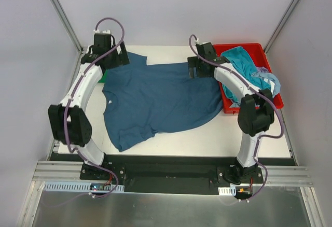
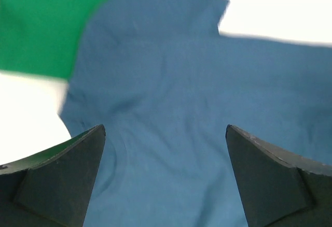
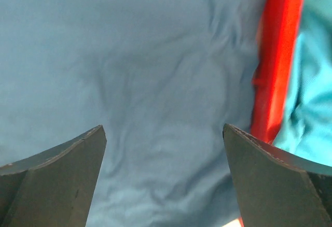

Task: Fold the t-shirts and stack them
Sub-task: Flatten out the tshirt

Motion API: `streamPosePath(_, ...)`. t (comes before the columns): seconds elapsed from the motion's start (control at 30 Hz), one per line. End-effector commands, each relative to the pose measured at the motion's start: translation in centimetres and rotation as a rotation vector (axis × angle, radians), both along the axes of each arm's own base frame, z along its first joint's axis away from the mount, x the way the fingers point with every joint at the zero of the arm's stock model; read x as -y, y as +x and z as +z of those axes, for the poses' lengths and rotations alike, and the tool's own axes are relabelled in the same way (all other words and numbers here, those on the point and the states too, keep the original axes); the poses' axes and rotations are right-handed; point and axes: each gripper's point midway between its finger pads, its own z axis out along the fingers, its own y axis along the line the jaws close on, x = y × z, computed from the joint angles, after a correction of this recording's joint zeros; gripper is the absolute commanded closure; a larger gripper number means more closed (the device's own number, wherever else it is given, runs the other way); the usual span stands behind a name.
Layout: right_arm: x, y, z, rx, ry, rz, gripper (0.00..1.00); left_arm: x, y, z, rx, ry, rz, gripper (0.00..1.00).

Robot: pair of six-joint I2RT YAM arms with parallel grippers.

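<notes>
left gripper [image 2: 166, 133]: jaws were wide apart with nothing held between them.
right gripper [image 3: 163, 131]: jaws were wide apart too, gripping nothing.
navy shirt [image 1: 155, 100]: lay spread flat on the table [image 1: 207, 139], below and ahead of both sets of jaws. it filled the gap between the fingers in each wrist view. its collar pointed left and its hem pointed right.
green shirt [image 2: 41, 25]: showed ahead of the left jaws and off to their left, touching the navy shirt's edge.
red bin [image 3: 275, 56]: its rim ran ahead of the right jaws' right finger, and the navy shirt's hem reached it.
teal shirt [image 3: 311, 82]: was bunched inside the bin, right of that rim.
pale blue shirt [image 1: 267, 76]: hung at the bin's right edge beside the teal shirt.
</notes>
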Motion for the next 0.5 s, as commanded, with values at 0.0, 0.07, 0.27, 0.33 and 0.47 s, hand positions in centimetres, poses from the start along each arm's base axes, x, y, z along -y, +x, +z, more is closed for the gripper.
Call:
streamPosePath(0.0, -2.2, -6.6, -1.2, -0.110, 0.078, 0.068, 0.04, 4.9, -7.3, -6.3, -0.219, -0.231, -0.092, 0.01)
streamPosePath(0.07, -2.9, -9.5, -3.1, -0.195, 0.083, 0.087, 0.04, 6.0, -9.7, -9.0, -0.298, -0.255, -0.102, 0.01)
streamPosePath(0.27, -3.3, -12.7, -7.8, -0.298, 0.074, 0.059, 0.04, 6.3, -12.5, -15.2, -0.447, -0.247, -0.075, 0.01)
streamPosePath(0.33, -3.6, -13.3, -9.0, -0.333, 0.084, 0.053, 0.02, 6.5, -13.0, -16.7, -0.493, -0.268, -0.051, 0.01)
streamPosePath(0.47, -3.5, -14.5, -10.5, -0.376, 0.078, 0.026, 0.02, 5.5, -12.9, -19.3, -0.552, -0.236, 0.015, 0.01)
